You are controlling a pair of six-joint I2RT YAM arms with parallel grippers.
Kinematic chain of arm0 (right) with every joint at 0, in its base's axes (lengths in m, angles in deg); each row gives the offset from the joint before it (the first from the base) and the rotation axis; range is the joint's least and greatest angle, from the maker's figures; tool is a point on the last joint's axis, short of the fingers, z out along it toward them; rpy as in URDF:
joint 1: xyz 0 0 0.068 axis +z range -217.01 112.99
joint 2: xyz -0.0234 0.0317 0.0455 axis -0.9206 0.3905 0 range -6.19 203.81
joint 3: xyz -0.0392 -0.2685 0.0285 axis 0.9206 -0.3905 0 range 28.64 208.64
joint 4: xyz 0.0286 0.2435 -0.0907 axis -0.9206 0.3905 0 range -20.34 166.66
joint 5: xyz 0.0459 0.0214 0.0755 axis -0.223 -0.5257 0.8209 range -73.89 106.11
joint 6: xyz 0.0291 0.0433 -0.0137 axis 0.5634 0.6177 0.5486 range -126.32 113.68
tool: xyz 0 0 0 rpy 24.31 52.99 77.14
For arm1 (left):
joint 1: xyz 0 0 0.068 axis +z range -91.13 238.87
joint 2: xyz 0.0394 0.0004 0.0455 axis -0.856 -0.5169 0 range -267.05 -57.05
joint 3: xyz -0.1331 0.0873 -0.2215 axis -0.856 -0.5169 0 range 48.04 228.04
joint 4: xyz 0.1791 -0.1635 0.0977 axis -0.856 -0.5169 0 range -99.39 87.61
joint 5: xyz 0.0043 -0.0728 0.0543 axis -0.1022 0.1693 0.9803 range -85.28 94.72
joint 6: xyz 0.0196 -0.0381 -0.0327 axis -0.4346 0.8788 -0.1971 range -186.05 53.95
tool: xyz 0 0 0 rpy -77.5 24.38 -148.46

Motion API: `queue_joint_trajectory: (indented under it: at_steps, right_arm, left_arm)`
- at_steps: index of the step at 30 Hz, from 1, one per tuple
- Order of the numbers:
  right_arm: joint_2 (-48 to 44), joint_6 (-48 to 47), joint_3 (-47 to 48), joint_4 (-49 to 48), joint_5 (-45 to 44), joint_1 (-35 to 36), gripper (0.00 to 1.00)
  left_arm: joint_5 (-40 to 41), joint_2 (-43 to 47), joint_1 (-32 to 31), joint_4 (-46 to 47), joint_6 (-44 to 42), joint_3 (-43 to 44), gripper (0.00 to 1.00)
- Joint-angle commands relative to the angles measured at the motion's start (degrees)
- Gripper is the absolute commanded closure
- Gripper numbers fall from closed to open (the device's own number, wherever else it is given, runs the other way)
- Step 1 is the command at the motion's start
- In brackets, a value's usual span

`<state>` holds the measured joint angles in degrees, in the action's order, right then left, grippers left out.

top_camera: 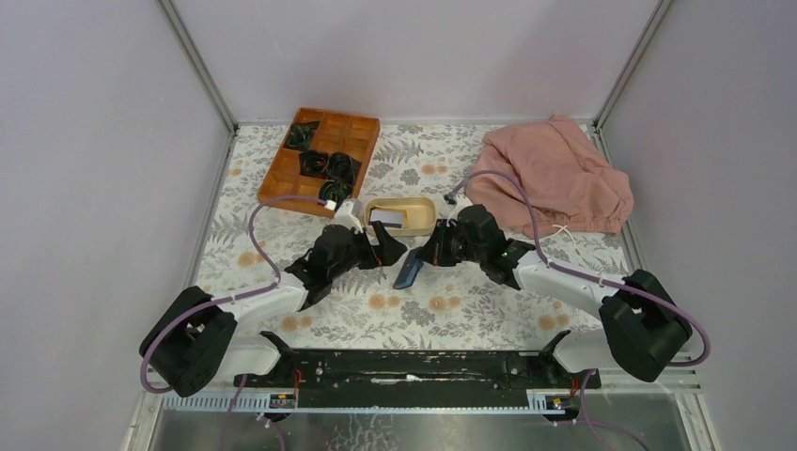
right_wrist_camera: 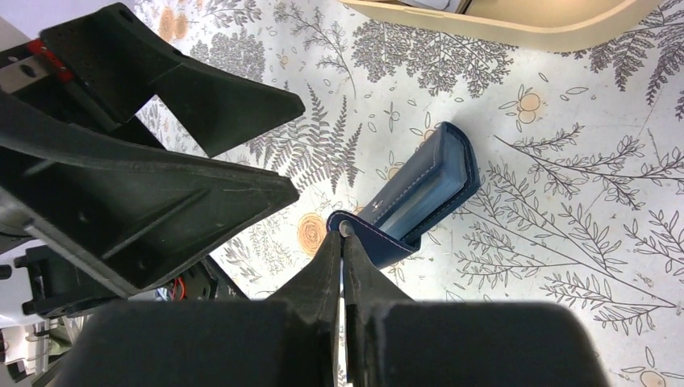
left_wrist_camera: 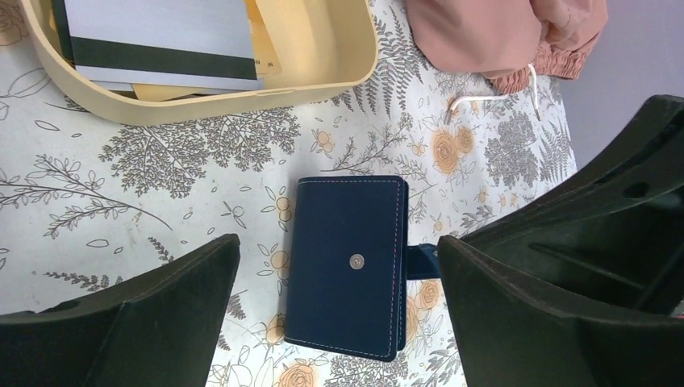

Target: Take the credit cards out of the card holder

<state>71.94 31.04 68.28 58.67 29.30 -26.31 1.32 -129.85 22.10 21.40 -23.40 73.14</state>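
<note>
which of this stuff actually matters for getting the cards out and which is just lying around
For the job: card holder; credit cards, lying in the beige dish.
Just lying about: wooden tray with black items; pink cloth.

A wooden tray (top_camera: 360,129) with black items (top_camera: 329,167) sits far left on the floral counter (top_camera: 451,310), crumpled pink cloth (top_camera: 554,174) far right, beige oval dish (top_camera: 425,218) between.
</note>
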Motion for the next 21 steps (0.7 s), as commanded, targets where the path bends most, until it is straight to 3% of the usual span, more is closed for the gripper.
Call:
queue_joint_trajectory:
  at_steps: [1,6,13,18,20,21]
  right_arm:
    - [-4.14,-0.90,2.87,0.28,1.55,-0.21,1.00]
    - [-4.51,-1.26,5.96,2.01,2.89,-0.19,1.00]
    - [-2.12,-0.80,4.16,0.85,1.64,-0.19,1.00]
    - [-4.72,-1.18,2.22,1.45,-1.78,-0.19,1.00]
    - [-6.94,-1.84,0.83,2.46,-4.47,-0.27,1.00]
    - [-7.88,-2.12,0.14,2.95,-5.43,-0.35,1.00]
  left_arm:
    - [1.61,1.27,-0.45,-3.52,-2.80,1.02,0.00]
    - [1.53,0.85,-0.49,-3.71,-1.90,0.97,0.03]
    - [7.36,9.05,0.70,-2.84,2.24,-3.64,0.01]
    - [-5.17,7.12,9.02,3.83,5.94,-4.26,0.00]
    - [-4.48,5.78,9.23,2.74,4.40,-2.73,0.00]
    - [-4.57,5.40,9.11,2.52,3.78,-2.29,0.07]
